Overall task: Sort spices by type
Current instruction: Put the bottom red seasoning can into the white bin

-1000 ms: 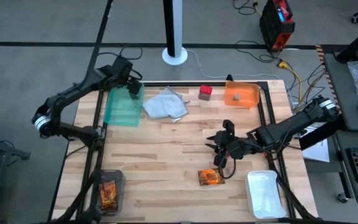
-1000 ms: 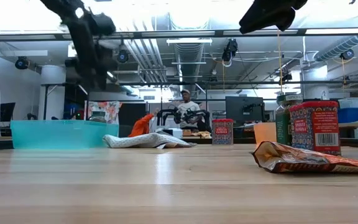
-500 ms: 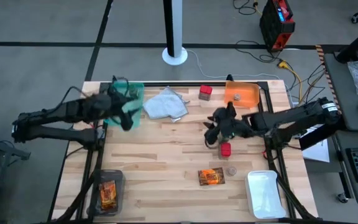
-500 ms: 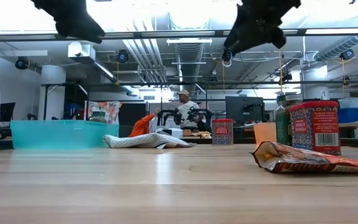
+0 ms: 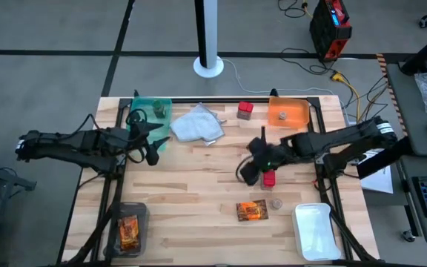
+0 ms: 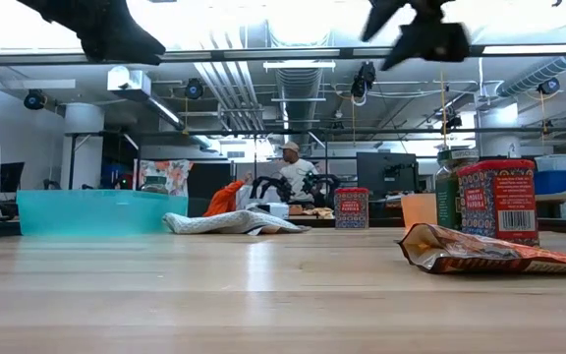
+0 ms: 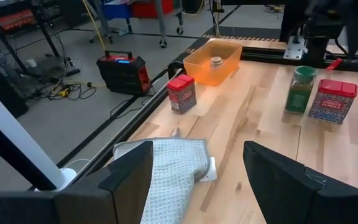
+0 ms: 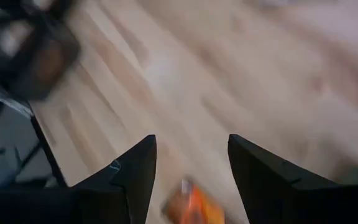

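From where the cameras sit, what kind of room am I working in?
Probably an open robotics lab or workshop. Exposed ceiling ducts run overhead, a person sits at a desk behind the wooden table, and cables trail across the grey floor.

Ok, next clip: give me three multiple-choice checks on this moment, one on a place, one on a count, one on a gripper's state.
1. Where is the tiny grey jar near the far edge?
A in the orange tray
B in the white tray
C on the cloth

2. How many orange-brown packets show from above?
A one
B two
C four

3. The left gripper is:
A shut on a red box
B shut on the cloth
C open, holding nothing

Key:
1 A: the jar sits inside the orange walls.
2 B: one packet lies on the wood, and another lies in the tray at the picture's lower left.
3 C: the left wrist view shows its fingers apart with nothing gripped.
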Robot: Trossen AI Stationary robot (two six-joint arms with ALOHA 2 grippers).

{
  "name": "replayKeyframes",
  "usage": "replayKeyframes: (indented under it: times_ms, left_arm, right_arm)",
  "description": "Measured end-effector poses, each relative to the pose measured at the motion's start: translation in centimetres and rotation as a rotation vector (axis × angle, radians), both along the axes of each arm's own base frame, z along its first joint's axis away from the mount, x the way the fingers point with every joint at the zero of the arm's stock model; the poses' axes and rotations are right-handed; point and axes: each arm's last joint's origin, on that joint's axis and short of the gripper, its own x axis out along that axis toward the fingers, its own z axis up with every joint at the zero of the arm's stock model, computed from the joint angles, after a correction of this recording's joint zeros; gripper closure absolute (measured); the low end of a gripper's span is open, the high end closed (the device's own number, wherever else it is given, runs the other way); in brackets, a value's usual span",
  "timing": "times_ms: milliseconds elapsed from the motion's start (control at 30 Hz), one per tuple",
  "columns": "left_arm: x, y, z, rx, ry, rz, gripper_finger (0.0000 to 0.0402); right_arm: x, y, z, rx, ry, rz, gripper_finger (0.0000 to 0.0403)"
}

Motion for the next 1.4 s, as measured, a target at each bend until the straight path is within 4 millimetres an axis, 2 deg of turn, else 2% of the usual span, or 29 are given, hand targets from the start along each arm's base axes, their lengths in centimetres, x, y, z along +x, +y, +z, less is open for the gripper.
replayKeyframes:
  times_ms: [233, 333, 467, 667, 867, 1167, 1400]
  left_arm:
    - [0.0, 0.0, 0.2, 0.009, -0.001, -0.001, 0.0168]
    - [0.0, 0.0, 0.2, 0.011, -0.003, 0.005, 0.0168]
    - [0.0, 0.0, 0.2, 0.012, -0.003, 0.006, 0.0168]
    - [0.0, 0.0, 0.2, 0.013, -0.001, 0.007, 0.0168]
    - [-0.1, 0.0, 0.2, 0.027, 0.01, 0.002, 0.0168]
    - [-0.1, 0.1, 0.2, 0.034, 0.013, 0.009, 0.0168]
    - [-0.1, 0.1, 0.2, 0.034, 0.013, 0.009, 0.0168]
  right_arm:
    - [0.4, 3.4, -1.2, 0.132, 0.337, -0.091, 0.0213]
    - [-0.1, 3.9, -1.6, 0.162, 0.464, -0.136, 0.0204]
    - [-1.1, 3.9, -1.9, 0.163, 0.56, -0.193, 0.0169]
    - [-1.8, 3.2, -2.5, 0.086, 0.555, -0.27, 0.0102]
    - [-2.1, 2.7, -4.1, 0.077, 0.582, -0.32, 0.0061]
    - [-2.1, 1.9, -5.1, 0.083, 0.6, -0.373, 0.0044]
    - [-2.1, 0.8, -7.1, 0.095, 0.607, -0.399, 0.0044]
